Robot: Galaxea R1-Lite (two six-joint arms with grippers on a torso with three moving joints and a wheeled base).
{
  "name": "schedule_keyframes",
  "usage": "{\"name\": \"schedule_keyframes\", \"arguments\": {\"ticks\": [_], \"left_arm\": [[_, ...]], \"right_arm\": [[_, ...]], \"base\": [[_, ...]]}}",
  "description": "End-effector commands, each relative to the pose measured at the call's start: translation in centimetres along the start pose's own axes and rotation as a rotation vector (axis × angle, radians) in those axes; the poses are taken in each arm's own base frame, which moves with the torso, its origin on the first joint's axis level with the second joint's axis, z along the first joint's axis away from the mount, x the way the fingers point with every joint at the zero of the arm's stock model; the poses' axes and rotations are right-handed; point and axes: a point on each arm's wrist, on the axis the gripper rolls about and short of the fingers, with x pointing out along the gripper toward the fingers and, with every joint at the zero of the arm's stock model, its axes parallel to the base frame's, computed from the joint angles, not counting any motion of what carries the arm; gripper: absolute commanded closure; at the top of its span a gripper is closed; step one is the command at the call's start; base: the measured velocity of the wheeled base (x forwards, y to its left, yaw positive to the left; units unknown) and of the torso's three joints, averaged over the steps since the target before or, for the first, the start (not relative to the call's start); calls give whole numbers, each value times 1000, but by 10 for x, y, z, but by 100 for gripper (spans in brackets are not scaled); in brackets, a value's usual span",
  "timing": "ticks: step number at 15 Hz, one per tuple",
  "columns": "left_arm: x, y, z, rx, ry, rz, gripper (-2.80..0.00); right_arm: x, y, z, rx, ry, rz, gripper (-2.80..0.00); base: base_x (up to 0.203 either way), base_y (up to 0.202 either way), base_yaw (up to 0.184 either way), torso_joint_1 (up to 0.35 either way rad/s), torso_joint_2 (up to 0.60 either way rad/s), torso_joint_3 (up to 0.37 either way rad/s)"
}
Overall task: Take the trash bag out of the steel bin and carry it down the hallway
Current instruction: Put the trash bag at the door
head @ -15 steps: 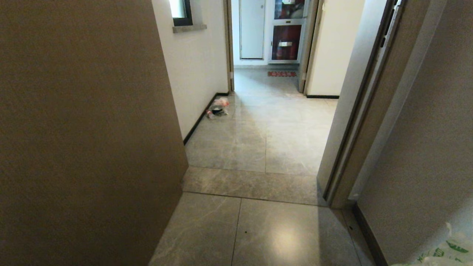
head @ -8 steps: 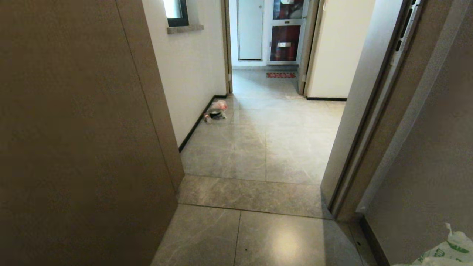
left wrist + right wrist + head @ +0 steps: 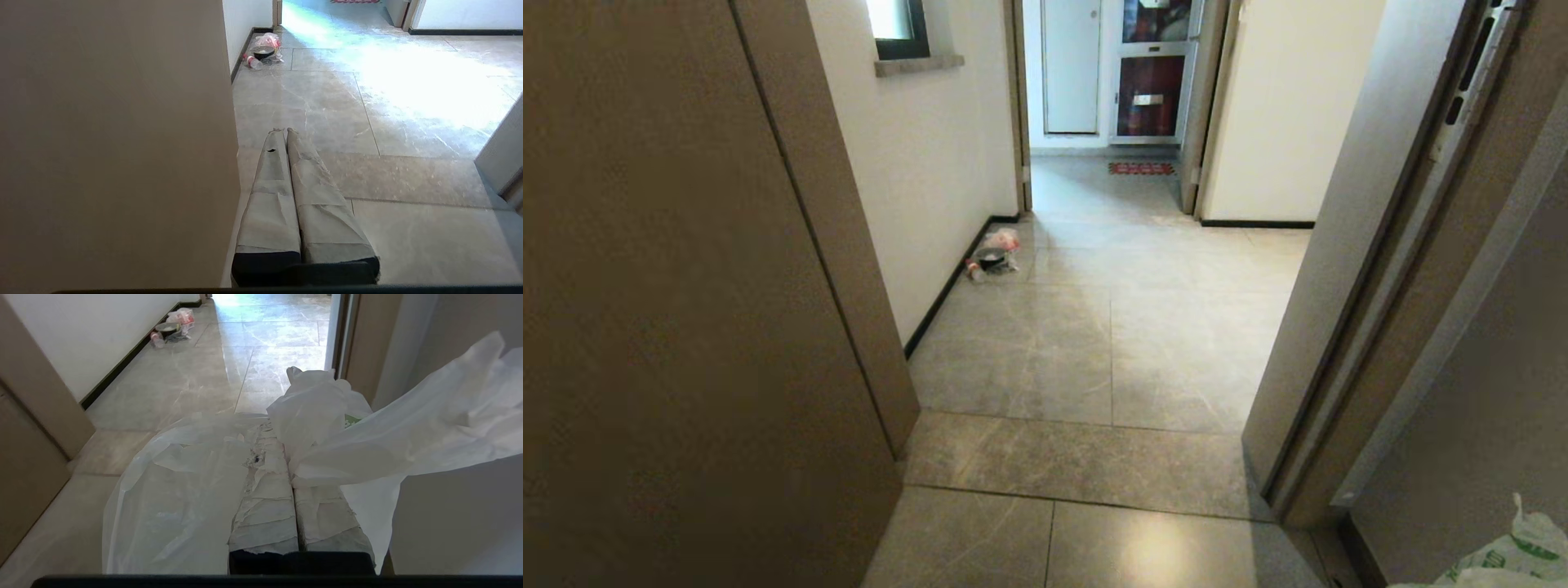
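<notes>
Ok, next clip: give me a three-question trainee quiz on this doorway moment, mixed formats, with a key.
1. True or false: the right gripper has its fingers shut on the trash bag.
2. Multiple choice: where does the small pink-and-black bundle lie? A) in the middle of the hallway floor; B) on the floor against the left wall's dark baseboard; C) on the red doormat.
3. Fill in: the left gripper has its fingers ____ and holds ____.

Key: 1 true; 2 B; 3 shut, nothing.
</notes>
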Motion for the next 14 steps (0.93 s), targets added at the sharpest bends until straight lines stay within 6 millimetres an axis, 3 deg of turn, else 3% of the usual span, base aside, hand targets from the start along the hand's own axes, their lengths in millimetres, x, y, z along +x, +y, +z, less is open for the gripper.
{"name": "schedule_keyframes", "arguments": {"ticks": [1, 14], "left_arm": [[0, 0, 0, 0, 0, 0, 0], [0, 0, 0, 0, 0, -1, 0]], "right_arm": [[0, 0, 0, 1, 1, 1, 0], [0, 0, 0, 2, 1, -1, 0]], "base": [[181, 0, -2, 2, 2, 1], [183, 0, -3, 2, 3, 2]]}}
